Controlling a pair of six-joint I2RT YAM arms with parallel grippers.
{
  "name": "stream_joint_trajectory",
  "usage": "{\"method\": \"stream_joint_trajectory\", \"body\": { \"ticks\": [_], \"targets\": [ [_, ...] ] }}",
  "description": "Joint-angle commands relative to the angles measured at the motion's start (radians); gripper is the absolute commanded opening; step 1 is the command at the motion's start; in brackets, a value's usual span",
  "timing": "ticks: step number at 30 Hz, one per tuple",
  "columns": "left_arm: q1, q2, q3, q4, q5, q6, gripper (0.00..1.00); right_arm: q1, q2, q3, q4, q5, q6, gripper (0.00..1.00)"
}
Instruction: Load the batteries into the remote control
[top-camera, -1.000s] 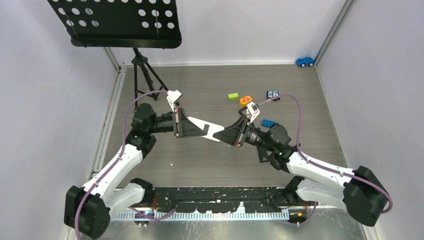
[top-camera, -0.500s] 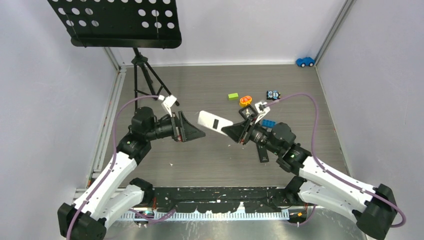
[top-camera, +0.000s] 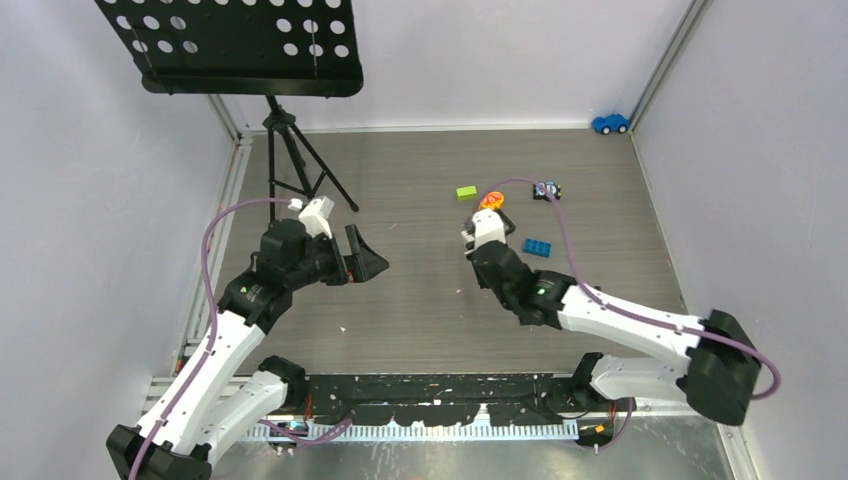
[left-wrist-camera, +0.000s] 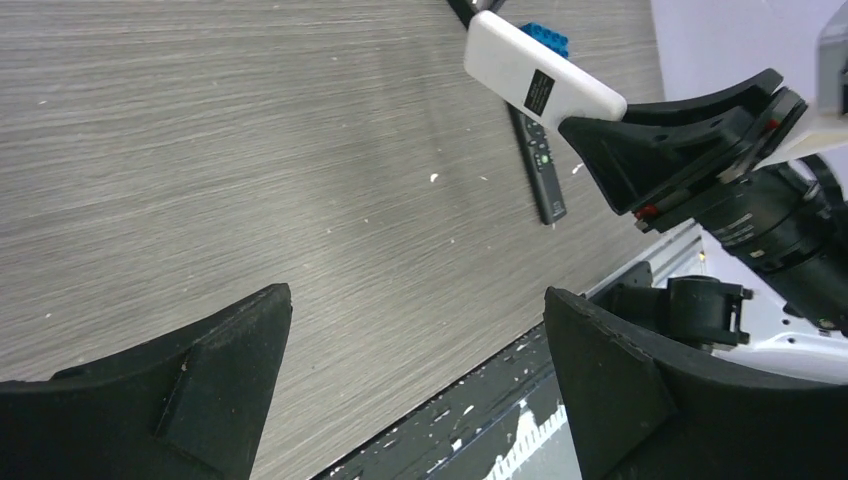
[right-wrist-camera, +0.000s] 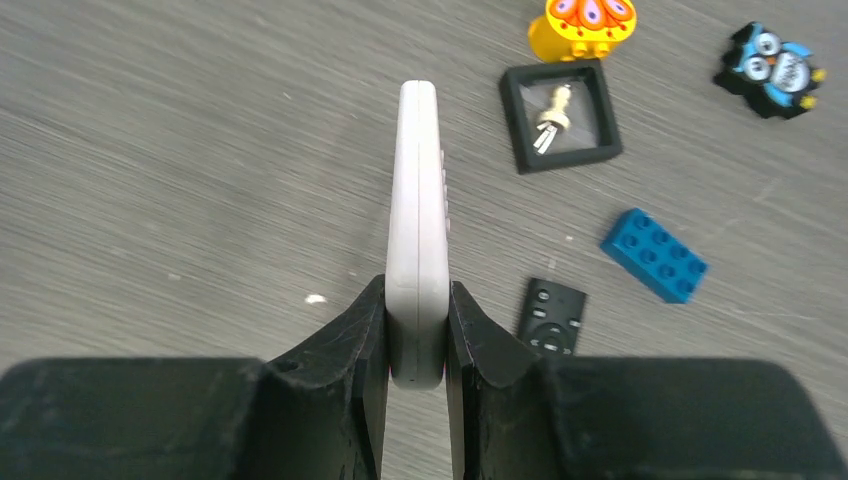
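Note:
My right gripper (right-wrist-camera: 418, 285) is shut on the near end of a white remote control (right-wrist-camera: 418, 200). It holds the remote edge-on above the table, long end pointing away from the wrist. The left wrist view shows the same white remote (left-wrist-camera: 540, 80) sticking out of the right gripper's black fingers (left-wrist-camera: 660, 150). My left gripper (left-wrist-camera: 417, 298) stands wide open and empty, well left of the remote, and appears at the left of the top view (top-camera: 368, 260). The batteries are not in view.
A black remote (right-wrist-camera: 550, 318) lies flat on the table beside a blue brick (right-wrist-camera: 655, 255). A black square frame (right-wrist-camera: 560, 115) holding a small pale piece, an orange toy (right-wrist-camera: 583, 25) and an owl toy (right-wrist-camera: 770, 70) lie beyond. A green brick (top-camera: 466, 192), blue car (top-camera: 610, 123) and music stand (top-camera: 240, 45) are farther off.
My left gripper opened, let go of the white remote and drew back to the left. The right arm kept the remote and swung it round towards the toys.

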Motion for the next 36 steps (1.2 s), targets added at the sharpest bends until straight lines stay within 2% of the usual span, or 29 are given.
{"method": "stream_joint_trajectory", "body": {
  "ticks": [1,5,8,12,16,19,24,34,36],
  "targets": [
    [0.008,-0.013,0.045,-0.033,-0.055,0.042,1.0,0.061,0.107,0.1,-0.026,0.267,-0.151,0.0],
    [0.008,-0.012,0.047,-0.035,-0.059,0.043,1.0,0.115,0.218,0.117,-0.042,0.287,-0.207,0.0],
    [0.008,-0.012,0.053,-0.043,-0.07,0.053,1.0,0.163,0.297,0.133,-0.098,0.186,-0.274,0.0],
    [0.007,-0.002,0.083,-0.079,-0.094,0.073,1.0,0.227,0.419,0.169,-0.184,0.169,-0.307,0.03],
    [0.008,0.004,0.106,-0.115,-0.125,0.089,1.0,0.26,0.509,0.2,-0.218,0.182,-0.303,0.12],
    [0.009,-0.003,0.121,-0.144,-0.15,0.107,1.0,0.273,0.547,0.218,-0.243,0.134,-0.286,0.27],
    [0.009,-0.018,0.142,-0.184,-0.195,0.134,1.0,0.302,0.579,0.225,-0.26,0.111,-0.266,0.42],
    [0.009,-0.036,0.165,-0.21,-0.241,0.161,1.0,0.323,0.645,0.272,-0.319,0.061,-0.269,0.48],
    [0.01,-0.037,0.174,-0.222,-0.249,0.168,1.0,0.331,0.638,0.277,-0.327,0.048,-0.26,0.56]
  ]
}}
